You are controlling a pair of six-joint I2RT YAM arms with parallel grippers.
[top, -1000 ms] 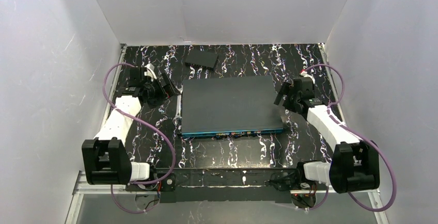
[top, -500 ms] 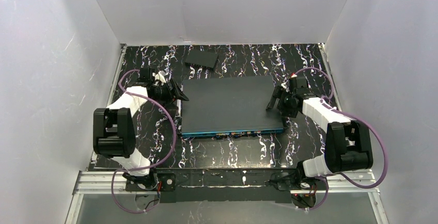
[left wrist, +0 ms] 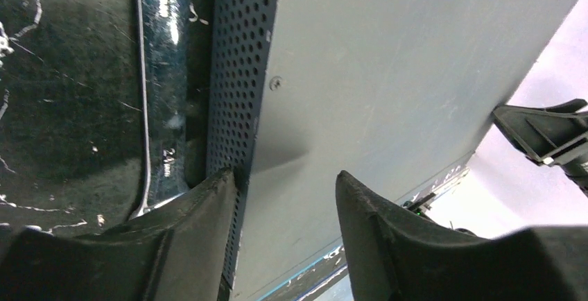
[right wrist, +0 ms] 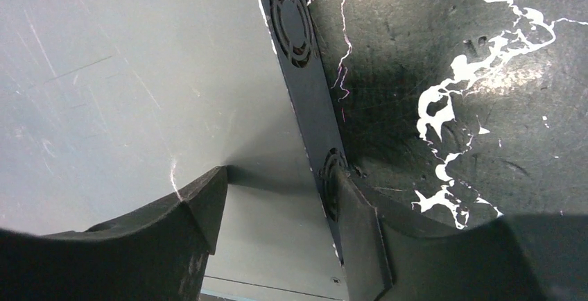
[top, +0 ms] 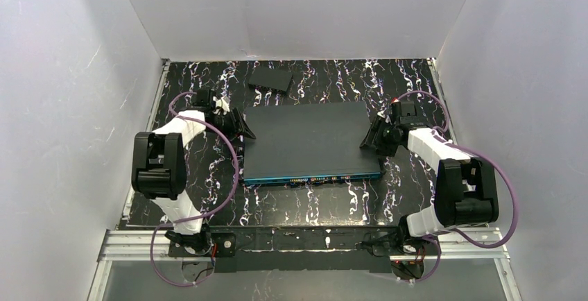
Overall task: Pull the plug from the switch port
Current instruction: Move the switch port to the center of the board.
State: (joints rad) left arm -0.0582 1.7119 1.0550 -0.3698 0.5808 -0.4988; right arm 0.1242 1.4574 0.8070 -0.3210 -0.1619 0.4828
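The switch (top: 305, 138) is a flat dark grey box in the middle of the table, with its teal-blue front face (top: 312, 177) towards the arm bases. I cannot make out a plug in its ports. My left gripper (top: 243, 130) is open and straddles the switch's left edge. In the left wrist view (left wrist: 284, 190) one finger rests by the perforated side wall (left wrist: 239, 93) and the other is over the top. My right gripper (top: 367, 141) is open and straddles the right edge. In the right wrist view (right wrist: 277, 186) one finger touches the fan-vent side (right wrist: 295, 23).
A small plain black box (top: 272, 80) lies behind the switch at the back. A silvery wrench (top: 239, 154) lies along the switch's left side and also shows in the left wrist view (left wrist: 142, 107). White walls enclose the table on three sides.
Both arms folded upward and swung their grippers inward, from beside the switch onto its left and right edges. The switch has not moved.
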